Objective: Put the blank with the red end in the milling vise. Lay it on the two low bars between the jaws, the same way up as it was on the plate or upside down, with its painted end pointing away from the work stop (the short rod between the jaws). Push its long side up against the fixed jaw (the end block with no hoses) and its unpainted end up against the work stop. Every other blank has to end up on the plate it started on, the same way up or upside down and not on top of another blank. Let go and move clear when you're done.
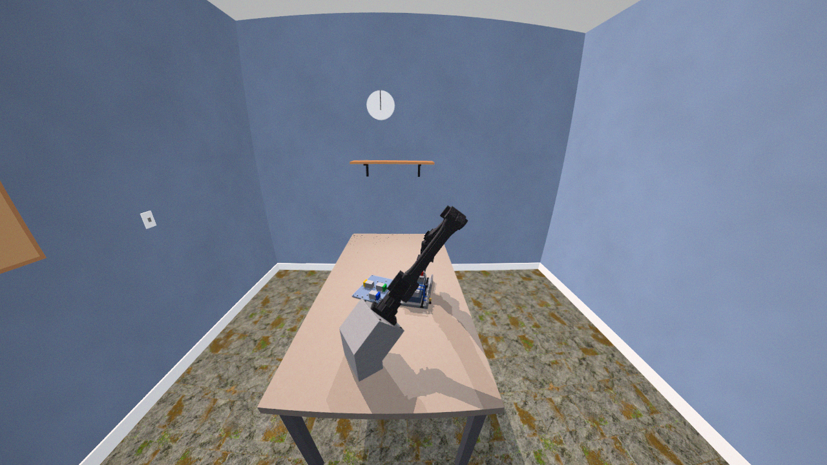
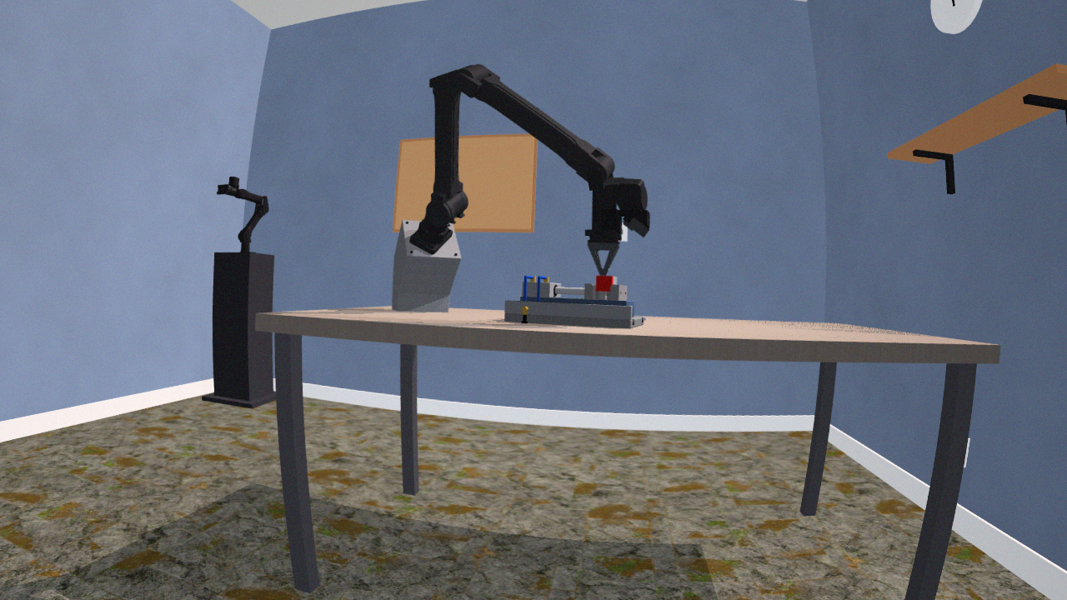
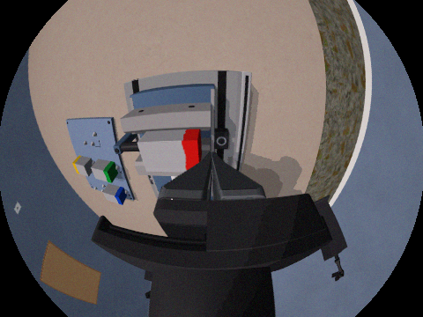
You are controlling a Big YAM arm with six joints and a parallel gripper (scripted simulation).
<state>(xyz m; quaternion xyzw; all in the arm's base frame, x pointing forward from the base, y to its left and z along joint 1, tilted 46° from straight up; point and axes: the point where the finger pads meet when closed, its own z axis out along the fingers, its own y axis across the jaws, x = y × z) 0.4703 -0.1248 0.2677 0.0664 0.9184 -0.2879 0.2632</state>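
Red paint marks one end of the blank [image 3: 171, 153], a pale grey block that lies in the milling vise [image 3: 176, 101] between the jaws, its painted end [image 2: 603, 282] toward the right in the wrist view. In that view a grey jaw block [image 3: 167, 120] runs along the blank's far long side; whether the two touch cannot be told.

Tool [image 3: 210, 178]: black, two tapering fingers clenched together to a point, grasping nothing. In the exterior view its tip [image 2: 603, 270] stands just above the red end; contact cannot be told.

Arm [image 2: 522, 112]: black, rising from a slanted grey pedestal [image 2: 418, 287] on the surface [image 2: 746, 335], bending over and down to the vise.

Vise base [image 2: 574, 314]: grey slab under a blue plate, with blue hose loops [image 2: 534, 282] at its left end in the exterior view and a pale rod [image 2: 570, 290] running from them toward the blank.

Plate [image 3: 94, 136]: light blue, left of the vise in the wrist view, well apart from the tool. It carries three short grey blanks, one with a yellow end [image 3: 77, 165], one with a green end [image 3: 109, 172], one with a blue end [image 3: 120, 196], none stacked.

Surface: tan top on dark legs.

Surroundings: blue walls, a round white clock [image 1: 380, 104], a wooden shelf [image 1: 391, 162], a cork board [image 2: 466, 182], a mottled floor.
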